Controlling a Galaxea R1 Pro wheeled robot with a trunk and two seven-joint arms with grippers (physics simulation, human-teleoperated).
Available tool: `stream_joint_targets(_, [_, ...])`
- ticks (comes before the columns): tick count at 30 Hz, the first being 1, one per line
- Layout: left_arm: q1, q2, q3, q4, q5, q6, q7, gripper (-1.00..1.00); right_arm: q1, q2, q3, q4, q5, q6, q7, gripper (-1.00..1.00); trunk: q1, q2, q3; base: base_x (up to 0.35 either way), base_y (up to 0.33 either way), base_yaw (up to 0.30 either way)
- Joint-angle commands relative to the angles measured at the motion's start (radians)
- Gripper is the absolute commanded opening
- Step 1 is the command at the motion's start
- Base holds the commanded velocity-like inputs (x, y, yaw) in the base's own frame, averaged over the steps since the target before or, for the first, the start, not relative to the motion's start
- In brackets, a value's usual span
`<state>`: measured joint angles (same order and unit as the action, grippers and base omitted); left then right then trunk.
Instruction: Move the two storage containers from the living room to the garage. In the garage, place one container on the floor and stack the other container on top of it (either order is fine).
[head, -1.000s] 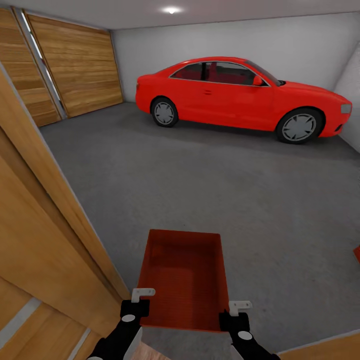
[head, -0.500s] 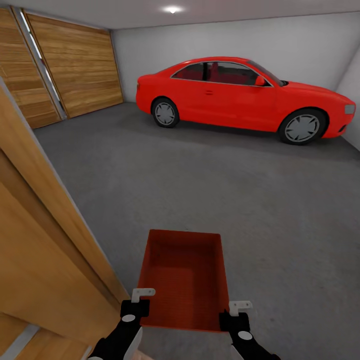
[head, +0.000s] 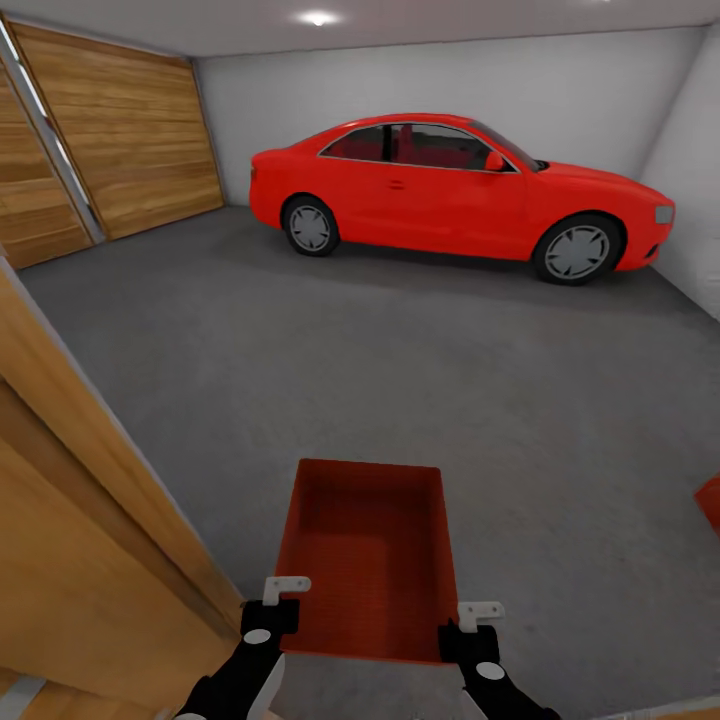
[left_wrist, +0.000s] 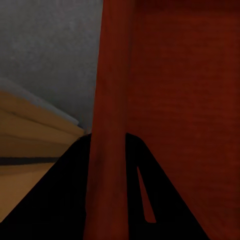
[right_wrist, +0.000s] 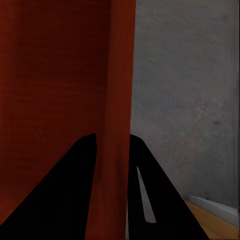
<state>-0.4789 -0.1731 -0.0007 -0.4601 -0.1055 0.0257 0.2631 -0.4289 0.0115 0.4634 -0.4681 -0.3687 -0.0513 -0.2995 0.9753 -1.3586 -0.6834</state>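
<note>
I hold one orange-red storage container (head: 368, 560) in front of me, above the dark grey garage floor (head: 400, 380). My left gripper (head: 270, 612) is shut on its near left wall, my right gripper (head: 470, 628) on its near right wall. In the left wrist view the container's thin wall (left_wrist: 112, 100) runs between the black fingers (left_wrist: 60, 200) of the left gripper (left_wrist: 107, 140). The right wrist view shows the opposite wall (right_wrist: 117, 90) pinched by the right gripper (right_wrist: 112, 140). A corner of the second container (head: 710, 500) lies on the floor at the right edge.
A red coupe car (head: 450, 190) is parked along the far white wall. Wooden garage doors (head: 120, 130) line the left side. An open wooden door leaf (head: 80, 520) stands close on my left. Open floor stretches between me and the car.
The whole head view has shifted, so the camera has turned to the right; the door leaf has slid left and the second container's corner shows more. Both grips are unchanged.
</note>
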Motion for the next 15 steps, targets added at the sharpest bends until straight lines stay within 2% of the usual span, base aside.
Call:
stream_joint_targets(1, [-0.001, 0.0, 0.008, 0.001, 0.001, 0.003, -0.035, -1.0, -0.001, -0.015, 0.008, 0.095, 0.003, -0.007, -0.015, -1.0, 0.0, 0.0, -0.001, 0.0, 0.0, -0.236])
stream_joint_targets(15, [-0.001, 0.0, 0.008, 0.001, 0.001, 0.003, -0.035, -1.0, -0.001, -0.015, 0.008, 0.095, 0.004, -0.007, -0.014, -1.0, 0.0, 0.0, -0.001, 0.0, 0.0, -0.203])
